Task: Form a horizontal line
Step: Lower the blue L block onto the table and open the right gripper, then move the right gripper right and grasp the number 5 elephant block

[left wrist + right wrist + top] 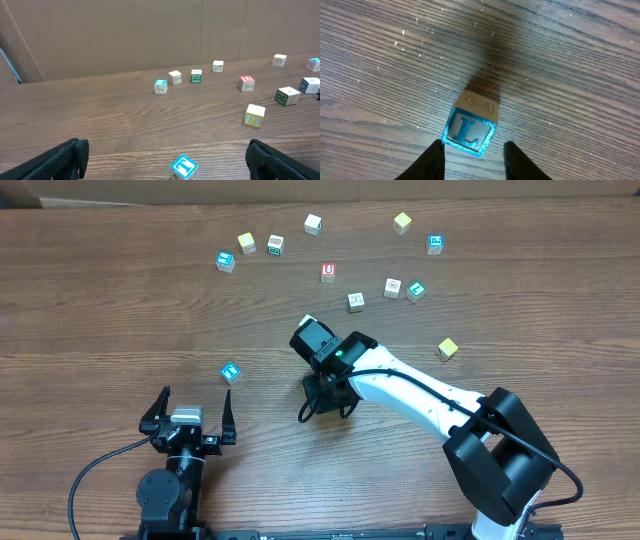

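Observation:
No row of touching cubes shows; the letter cubes lie apart. A blue "L" cube (469, 131) rests on the wood just ahead of my right gripper (474, 150), whose fingers are open on either side of its near edge. In the overhead view the right gripper (325, 398) points down at mid-table and hides that cube. A blue "T" cube (184, 167) lies just ahead of the open fingers of my left gripper (166, 145). It also shows in the overhead view (231, 371), just ahead of the left gripper (196, 395). A red "U" cube (328, 272) sits farther back.
Several loose cubes are scattered across the far half of the table: a blue one (225, 261), a yellow one (247, 243), a green one (276, 245), a tan one (355, 302) and a yellow one (448, 348) at the right. A cardboard wall (150, 35) stands behind the table.

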{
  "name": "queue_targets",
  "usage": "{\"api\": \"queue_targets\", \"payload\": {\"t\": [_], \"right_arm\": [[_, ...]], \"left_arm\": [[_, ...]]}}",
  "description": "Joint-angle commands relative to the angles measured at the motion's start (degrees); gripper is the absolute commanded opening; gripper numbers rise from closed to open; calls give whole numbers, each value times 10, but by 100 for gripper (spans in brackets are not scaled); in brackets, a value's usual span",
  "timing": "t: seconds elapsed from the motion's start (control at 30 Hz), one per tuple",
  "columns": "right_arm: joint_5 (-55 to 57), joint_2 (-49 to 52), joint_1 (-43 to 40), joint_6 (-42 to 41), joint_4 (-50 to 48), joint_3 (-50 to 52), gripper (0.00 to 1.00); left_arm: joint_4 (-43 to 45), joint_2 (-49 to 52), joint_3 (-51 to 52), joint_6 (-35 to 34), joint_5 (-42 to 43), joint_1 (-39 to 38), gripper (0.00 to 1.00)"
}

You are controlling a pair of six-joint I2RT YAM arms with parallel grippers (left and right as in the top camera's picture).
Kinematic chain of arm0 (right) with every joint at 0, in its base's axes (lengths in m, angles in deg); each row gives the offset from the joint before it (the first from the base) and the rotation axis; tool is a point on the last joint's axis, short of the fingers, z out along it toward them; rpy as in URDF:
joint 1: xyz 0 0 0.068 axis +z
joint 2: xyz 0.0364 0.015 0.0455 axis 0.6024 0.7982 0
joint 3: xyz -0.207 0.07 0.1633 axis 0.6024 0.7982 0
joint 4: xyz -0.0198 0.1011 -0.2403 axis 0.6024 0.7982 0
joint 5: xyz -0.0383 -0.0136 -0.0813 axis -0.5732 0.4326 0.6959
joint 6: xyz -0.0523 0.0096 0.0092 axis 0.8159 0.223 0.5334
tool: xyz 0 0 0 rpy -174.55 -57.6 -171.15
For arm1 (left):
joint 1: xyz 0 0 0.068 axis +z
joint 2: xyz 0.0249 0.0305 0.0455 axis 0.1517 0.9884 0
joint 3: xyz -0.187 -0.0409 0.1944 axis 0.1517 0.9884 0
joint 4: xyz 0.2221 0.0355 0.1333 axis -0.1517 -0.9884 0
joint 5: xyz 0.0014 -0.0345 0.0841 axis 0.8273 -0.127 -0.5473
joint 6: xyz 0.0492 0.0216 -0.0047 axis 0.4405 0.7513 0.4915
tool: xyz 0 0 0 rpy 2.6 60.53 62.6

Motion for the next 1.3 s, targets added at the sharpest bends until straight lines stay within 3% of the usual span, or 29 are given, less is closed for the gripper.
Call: {"api": "queue_targets", "payload": {"t": [0.0, 0.13, 0.2, 0.47, 0.83, 1.0, 1.27], "right_arm": [[8, 6, -4, -4, -2, -10, 41], [7, 6, -5, -4, -2, -10, 45], [7, 6, -5, -4, -2, -10, 52], [-9, 6, -17, -2, 5, -18, 59], [9, -11, -54, 19, 97, -138, 70], [27, -11, -88, 20, 124, -146, 75], [12, -11, -155, 65, 184, -125, 73]], "left_arm": [[0, -6, 2, 11, -3, 2, 100], [0, -6, 2, 11, -3, 2, 99], [0, -6, 2, 11, -3, 2, 100], [0, -6, 2, 11, -3, 2, 100], [0, -6, 2, 11, -3, 2, 100], [0, -6, 2, 11, -3, 2, 100], [0, -6, 2, 11, -3, 2, 100]]}}
